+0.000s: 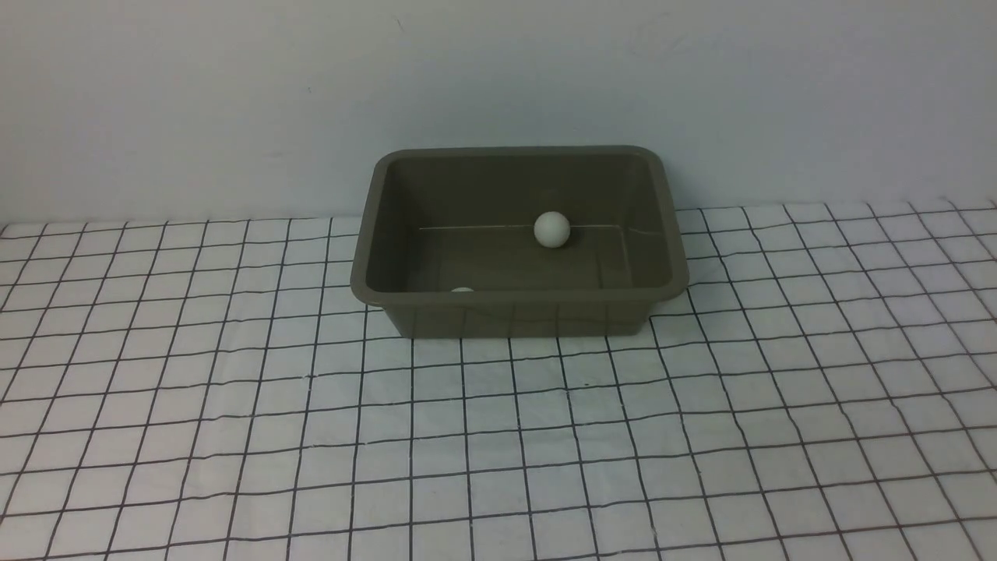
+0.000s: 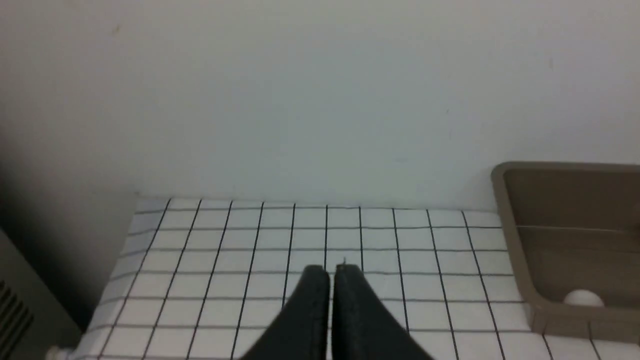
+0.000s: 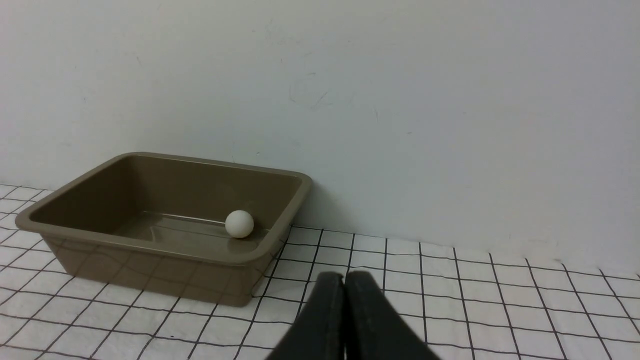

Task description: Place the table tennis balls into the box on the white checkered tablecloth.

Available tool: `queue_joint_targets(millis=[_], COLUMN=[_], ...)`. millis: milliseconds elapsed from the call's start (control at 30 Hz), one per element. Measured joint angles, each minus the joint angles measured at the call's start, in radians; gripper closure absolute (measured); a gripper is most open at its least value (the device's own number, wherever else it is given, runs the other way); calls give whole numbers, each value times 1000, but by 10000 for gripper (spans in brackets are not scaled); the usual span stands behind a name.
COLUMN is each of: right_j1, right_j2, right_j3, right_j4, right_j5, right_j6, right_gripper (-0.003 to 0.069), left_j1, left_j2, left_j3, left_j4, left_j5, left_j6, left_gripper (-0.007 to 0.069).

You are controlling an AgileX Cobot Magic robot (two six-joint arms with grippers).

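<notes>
Olive box at far edge of table. Inside: table tennis ball by far wall, 2nd ball by near wall. L + R jaws both closed tight, holding nothing.

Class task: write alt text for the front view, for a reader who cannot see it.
An olive-brown rectangular plastic box sits on a white black-gridded tablecloth before a pale wall. One small white table tennis ball rests inside near its far wall; a second white ball just peeks above the near rim.
</notes>
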Motion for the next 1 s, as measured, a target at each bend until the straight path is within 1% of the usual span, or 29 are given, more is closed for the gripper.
queue_joint_targets(millis=[67,167,300,400,767,1000], right_j1=[0,0,0,0,0,0], right_j2=[0,0,0,0,0,0], right_j3=[0,0,0,0,0,0], right_j4=[0,0,0,0,0,0], right_j5=[0,0,0,0,0,0], right_j6=[0,0,0,0,0,0], right_gripper=[676,676,676,676,676,676], left_j1=[42,89,119,121,121,122], left_j2=[-84,-199,-315,-406,-645,-652], left_j3=[132,345,511,613,817,858], left_j4=[-15,-27,-28,-28,-28,-29], left_j5=[-71,-124,-136,-141,-165,-169], left_j6=[-13,-17,-24,-32,-58,-58], left_gripper=[629,629,629,629,629,629])
